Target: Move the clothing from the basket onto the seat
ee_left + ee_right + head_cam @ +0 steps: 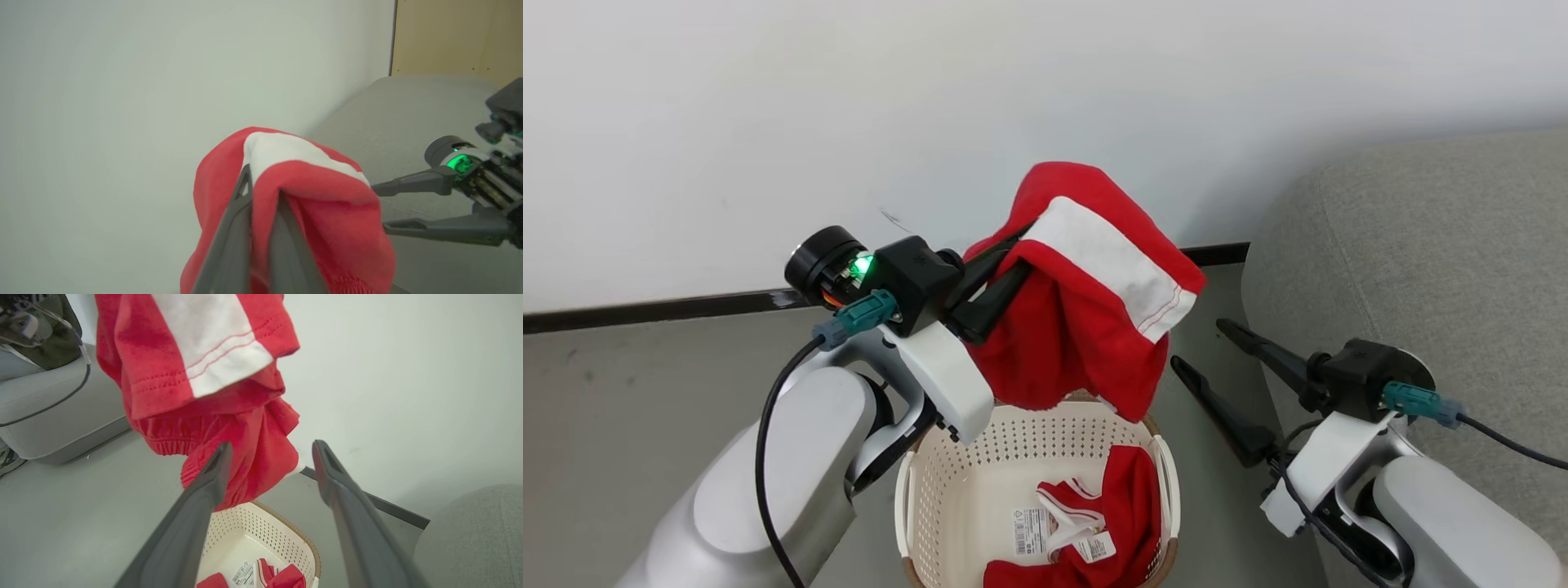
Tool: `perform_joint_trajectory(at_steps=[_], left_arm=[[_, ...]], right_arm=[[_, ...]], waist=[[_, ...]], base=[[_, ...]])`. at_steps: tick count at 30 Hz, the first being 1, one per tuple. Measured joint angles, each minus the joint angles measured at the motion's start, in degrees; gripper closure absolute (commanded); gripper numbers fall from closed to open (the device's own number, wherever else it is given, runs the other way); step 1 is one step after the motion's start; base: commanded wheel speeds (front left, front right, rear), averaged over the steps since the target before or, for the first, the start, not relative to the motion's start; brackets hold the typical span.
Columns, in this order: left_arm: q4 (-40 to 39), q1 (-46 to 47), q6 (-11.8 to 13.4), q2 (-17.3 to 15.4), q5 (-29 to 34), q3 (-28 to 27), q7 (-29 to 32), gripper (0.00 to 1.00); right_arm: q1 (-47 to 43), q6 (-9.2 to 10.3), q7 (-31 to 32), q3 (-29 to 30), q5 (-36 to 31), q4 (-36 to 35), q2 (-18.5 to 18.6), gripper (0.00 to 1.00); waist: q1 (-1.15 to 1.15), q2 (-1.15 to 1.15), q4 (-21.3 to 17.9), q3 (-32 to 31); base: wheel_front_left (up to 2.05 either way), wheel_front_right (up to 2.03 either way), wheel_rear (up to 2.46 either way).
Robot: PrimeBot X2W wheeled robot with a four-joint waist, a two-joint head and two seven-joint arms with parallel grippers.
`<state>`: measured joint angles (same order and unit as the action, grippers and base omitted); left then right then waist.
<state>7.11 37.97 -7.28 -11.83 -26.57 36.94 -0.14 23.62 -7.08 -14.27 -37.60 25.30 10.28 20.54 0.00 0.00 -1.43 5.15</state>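
White wall (849, 98) behind: the left gripper (1001, 282), clamped on a red-and-white garment (1086, 327) hanging at frame centre above the basket (907, 490), has the grey seat (1421, 245) lying toward frame right, beyond the wide-open, empty right gripper (1199, 343) at lower right.

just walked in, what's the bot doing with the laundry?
The left claw is shut on a red garment with a white stripe, holding it in the air above the basket. Another red piece lies in the basket. The right claw is open and holds nothing, between the hanging garment and the grey seat.
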Motion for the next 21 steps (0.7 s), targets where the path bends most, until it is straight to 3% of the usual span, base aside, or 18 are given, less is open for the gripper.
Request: perform_joint_trajectory(at_steps=[10, 21], left_arm=[[-5.5, -1.1, 0.0, -1.0, -3.4, 2.7, 3.5, 1.0], [-9.9, -2.8, 0.0, -1.4, -6.7, 4.1, 6.5, 1.0]], right_arm=[[0.1, 0.0, 1.3, -6.8, 7.9, 0.0, -0.4, 0.0], [3.1, 0.0, 1.9, -11.9, 10.7, 1.4, -0.9, 0.0]], waist=[[0.0, 0.0, 1.2, -4.0], [0.0, 0.0, 2.6, -7.0]], base=[[0.0, 0.0, 0.0], [0.0, 0.0, 0.0]])
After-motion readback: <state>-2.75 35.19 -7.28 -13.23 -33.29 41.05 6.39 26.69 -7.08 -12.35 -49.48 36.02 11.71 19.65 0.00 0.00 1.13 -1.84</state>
